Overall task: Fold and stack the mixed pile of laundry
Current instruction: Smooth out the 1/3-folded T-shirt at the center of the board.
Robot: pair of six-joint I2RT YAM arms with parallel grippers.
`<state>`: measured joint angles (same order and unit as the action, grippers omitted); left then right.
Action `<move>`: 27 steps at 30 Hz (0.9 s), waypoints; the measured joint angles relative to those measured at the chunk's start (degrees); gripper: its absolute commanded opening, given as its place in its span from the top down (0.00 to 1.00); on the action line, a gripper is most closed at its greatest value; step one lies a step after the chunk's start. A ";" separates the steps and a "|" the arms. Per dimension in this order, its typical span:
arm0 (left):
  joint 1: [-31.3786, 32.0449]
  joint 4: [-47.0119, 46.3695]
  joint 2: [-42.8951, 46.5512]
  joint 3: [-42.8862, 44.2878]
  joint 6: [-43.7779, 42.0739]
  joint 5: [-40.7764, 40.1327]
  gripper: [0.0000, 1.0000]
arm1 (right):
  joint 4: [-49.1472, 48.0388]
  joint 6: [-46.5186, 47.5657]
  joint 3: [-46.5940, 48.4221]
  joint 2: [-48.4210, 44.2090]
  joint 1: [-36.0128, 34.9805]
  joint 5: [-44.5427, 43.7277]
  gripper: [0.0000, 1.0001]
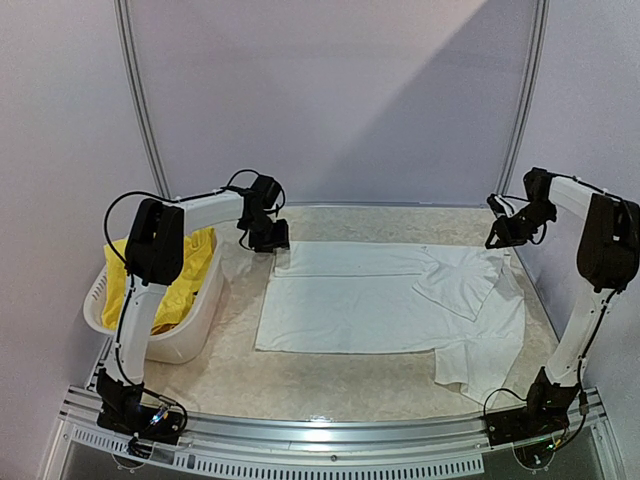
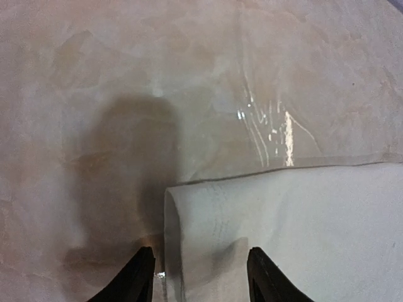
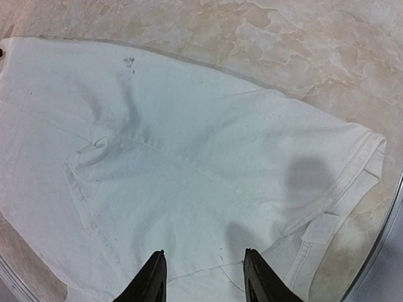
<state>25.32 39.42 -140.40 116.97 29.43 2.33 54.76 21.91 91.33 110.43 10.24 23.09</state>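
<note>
A white T-shirt point(image 1: 350, 300) lies spread across the table, its far edge folded over and its right end rumpled, with a sleeve turned in. My left gripper point(image 1: 272, 240) hovers at the shirt's far left corner. In the left wrist view this gripper point(image 2: 200, 258) is open, and the folded corner of the shirt point(image 2: 302, 226) lies flat below the gap. My right gripper point(image 1: 500, 235) is over the far right end. In the right wrist view it point(image 3: 203, 258) stands open above the wrinkled cloth point(image 3: 189, 157), holding nothing. Yellow shorts point(image 1: 190, 275) sit in the basket.
A white slotted plastic basket point(image 1: 200, 325) stands at the table's left edge, under the left arm. Purple walls and a metal frame close in the back and sides. Bare marbled tabletop point(image 1: 330, 380) shows in front of the shirt and beyond its far edge.
</note>
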 measured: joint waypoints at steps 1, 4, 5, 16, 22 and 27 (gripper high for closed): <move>-0.15 0.26 -0.28 0.07 0.04 -0.26 0.52 | 0.02 0.04 -0.50 0.00 0.00 0.02 0.58; -0.37 0.26 -0.81 0.90 0.26 -0.50 0.63 | 0.00 0.07 -1.51 0.00 0.00 0.02 0.58; -0.37 0.15 -0.98 1.14 0.50 -0.46 0.66 | -0.02 0.07 -1.73 0.00 0.00 0.00 0.58; -0.92 -2.73 -2.69 2.03 0.44 0.48 0.98 | -1.88 0.50 -1.92 1.01 0.00 -1.81 0.58; -1.05 -3.52 -2.78 2.03 0.57 -0.42 1.00 | -2.97 0.46 2.60 7.78 0.00 -6.99 0.63; -1.31 -3.78 -2.78 2.03 0.57 -2.12 1.00 | -3.23 0.39 7.89 13.46 0.00 -11.10 0.66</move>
<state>24.01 35.64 -143.17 119.00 30.00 0.21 51.53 22.31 99.22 123.90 10.24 11.99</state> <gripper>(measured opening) 0.014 0.356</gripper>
